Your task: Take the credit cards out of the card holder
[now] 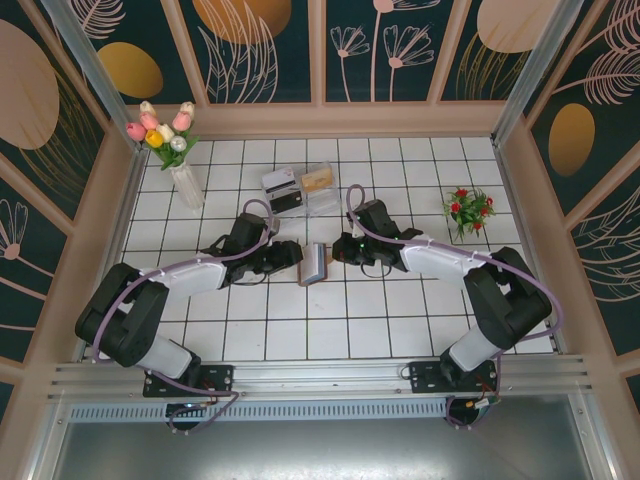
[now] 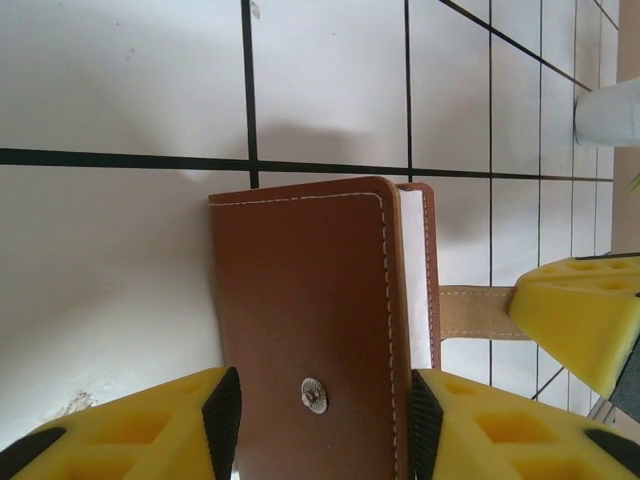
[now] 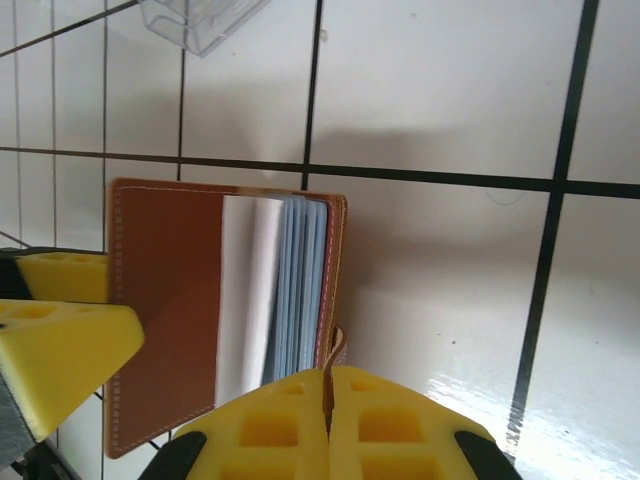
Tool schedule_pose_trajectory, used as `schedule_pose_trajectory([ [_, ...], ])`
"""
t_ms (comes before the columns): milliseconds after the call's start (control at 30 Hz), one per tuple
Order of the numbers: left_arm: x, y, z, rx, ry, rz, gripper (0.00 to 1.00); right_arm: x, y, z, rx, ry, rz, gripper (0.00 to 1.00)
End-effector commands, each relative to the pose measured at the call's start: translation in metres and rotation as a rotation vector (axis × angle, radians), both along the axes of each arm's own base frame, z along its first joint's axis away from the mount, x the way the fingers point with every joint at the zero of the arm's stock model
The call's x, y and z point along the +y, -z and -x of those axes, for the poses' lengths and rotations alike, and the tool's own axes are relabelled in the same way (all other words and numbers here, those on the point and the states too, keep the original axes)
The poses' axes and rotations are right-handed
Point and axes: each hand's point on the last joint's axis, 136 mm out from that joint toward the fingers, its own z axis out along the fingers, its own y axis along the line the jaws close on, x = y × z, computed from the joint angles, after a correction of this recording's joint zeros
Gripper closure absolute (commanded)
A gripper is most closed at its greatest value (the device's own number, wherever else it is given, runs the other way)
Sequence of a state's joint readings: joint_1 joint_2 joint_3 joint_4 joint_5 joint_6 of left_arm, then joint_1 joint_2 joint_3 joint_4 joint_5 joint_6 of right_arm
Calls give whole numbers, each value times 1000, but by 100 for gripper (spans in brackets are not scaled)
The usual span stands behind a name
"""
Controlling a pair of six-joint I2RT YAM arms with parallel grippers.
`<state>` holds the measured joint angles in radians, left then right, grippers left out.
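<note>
Now the brown card holder (image 1: 314,263) is held up above the desk (image 1: 400,330), apart from the clear tray (image 1: 300,188), on its near side. The left pincer (image 2: 323,402) straddles it, pads against both edges; grip or gap, I cannot tell. The right pincer (image 3: 328,400) is pinched tight on its strap (image 2: 475,312).

tulip vase (image 1: 186,184), clear tray (image 1: 300,189), red flowers (image 1: 468,208)

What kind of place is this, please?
Probably a staged robot test booth, not a real room: a white tiled table boxed in by floral wall panels, with a vase of tulips as decoration.
</note>
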<state>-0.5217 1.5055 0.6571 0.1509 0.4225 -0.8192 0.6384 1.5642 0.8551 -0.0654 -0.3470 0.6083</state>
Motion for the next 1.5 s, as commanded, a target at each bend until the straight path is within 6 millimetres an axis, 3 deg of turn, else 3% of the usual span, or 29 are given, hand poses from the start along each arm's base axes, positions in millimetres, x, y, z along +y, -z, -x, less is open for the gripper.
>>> schedule_pose_trajectory([
  [0, -9, -19, -1, -46, 43, 70, 44, 14, -32, -4, -71, -39, -77, 98],
  [133, -9, -17, -1, -36, 40, 60, 29, 18, -34, -2, -75, -50, -86, 98],
  [333, -11, -1, 2, 5, 76, 1, 24, 20, -34, -1, -75, -56, -88, 98],
  [533, -16, 10, 4, 22, 102, -78, 12, 22, -37, -1, -81, -62, -96, 98],
  [867, -13, 26, 3, 42, 106, -188, 18, 21, -37, -1, -84, -59, -91, 98],
  [1100, -8, 32, 5, 54, 136, -247, 16, 21, -38, -1, -86, -59, -91, 98],
  [1467, 16, 35, -6, 35, 45, -383, 27, 12, -32, -5, -93, -31, -35, 98],
])
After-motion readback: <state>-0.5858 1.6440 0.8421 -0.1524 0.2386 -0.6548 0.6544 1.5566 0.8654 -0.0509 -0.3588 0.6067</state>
